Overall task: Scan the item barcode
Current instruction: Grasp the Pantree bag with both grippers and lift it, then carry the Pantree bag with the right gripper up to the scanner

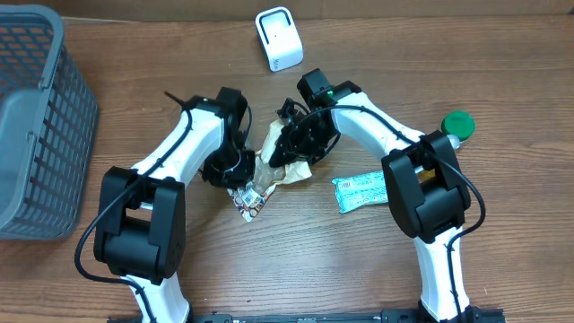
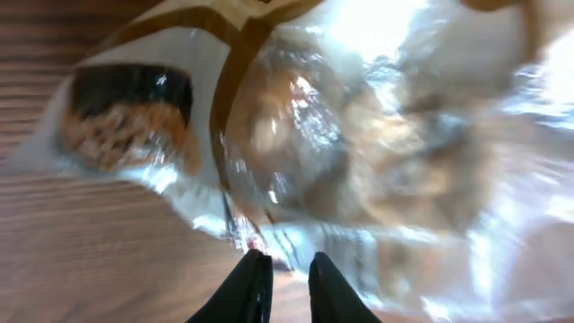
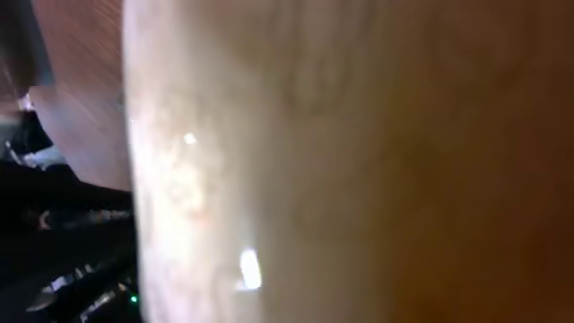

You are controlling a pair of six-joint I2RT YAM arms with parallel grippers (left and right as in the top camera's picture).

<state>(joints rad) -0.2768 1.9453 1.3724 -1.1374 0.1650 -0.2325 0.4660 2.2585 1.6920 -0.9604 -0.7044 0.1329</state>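
Note:
The item is a crinkly clear-and-brown snack bag [image 1: 289, 172] lying mid-table between both arms. In the left wrist view the bag [image 2: 359, 135] fills the frame. My left gripper [image 2: 285, 260] stands at the bag's lower edge, its black fingers [image 2: 253, 287] a narrow gap apart with the crinkled plastic between them. From above, the left gripper [image 1: 235, 175] is at the bag's left side. My right gripper [image 1: 289, 148] sits on the bag's upper tan part. The bag [image 3: 314, 161] presses against the right wrist camera and hides those fingers. The white scanner [image 1: 279, 39] stands at the back.
A grey mesh basket [image 1: 36, 126] occupies the left edge. To the right lie a teal packet [image 1: 359, 191] and a green-capped bottle [image 1: 458, 124]. Dark cables and the other arm show at the left of the right wrist view.

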